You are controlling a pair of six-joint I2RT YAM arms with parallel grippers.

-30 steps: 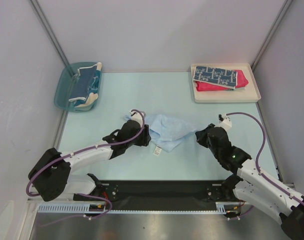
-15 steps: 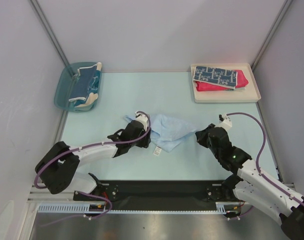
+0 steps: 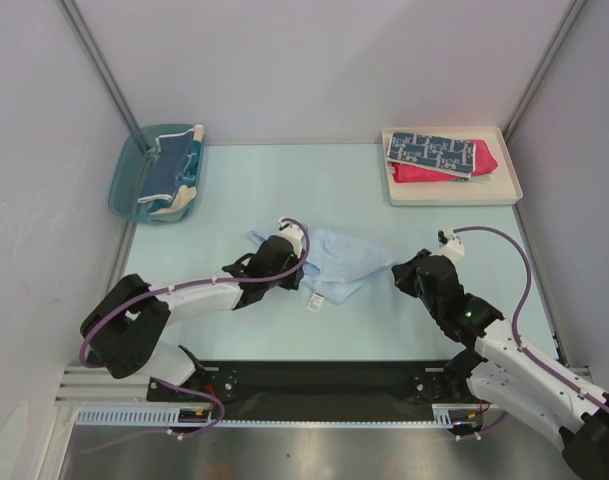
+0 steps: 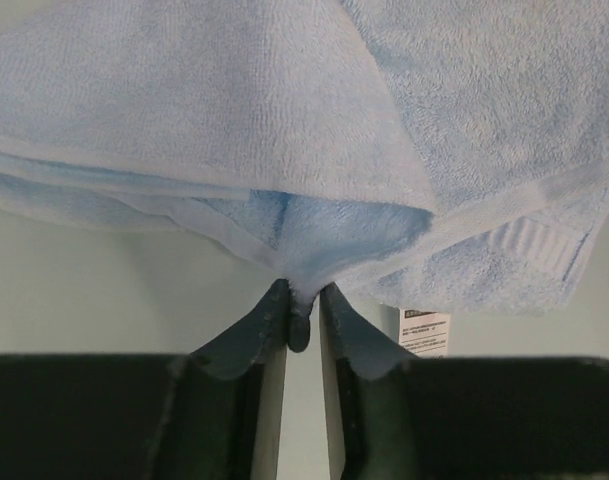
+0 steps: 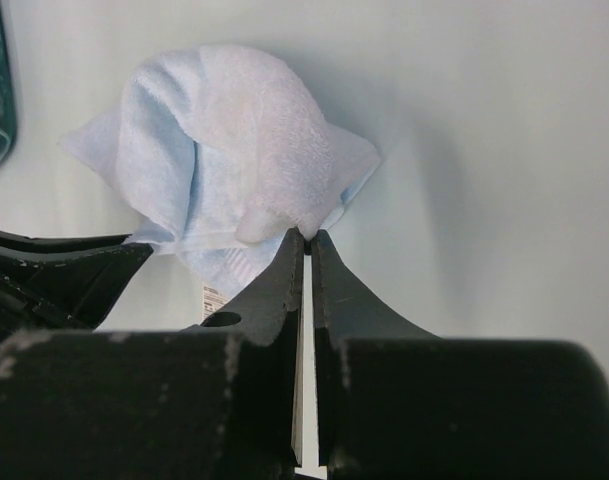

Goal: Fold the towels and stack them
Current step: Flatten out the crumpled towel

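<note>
Left wrist view shows what is hidden from above: the left hand (image 4: 302, 300) is closed narrowly on a fold of the light-blue towel (image 4: 234, 110), while its pointed right corner is pinched by the shut right hand (image 5: 306, 238). The towel is laid crumpled at mid bench (image 3: 234, 200), long axis left to right. A dark-blue towel (image 3: 164, 172) is kept in the blue bin (image 3: 121, 185), and a navy patterned towel (image 3: 431, 150) on a red towel (image 3: 424, 174) in the cream tray (image 3: 506, 190).
</note>
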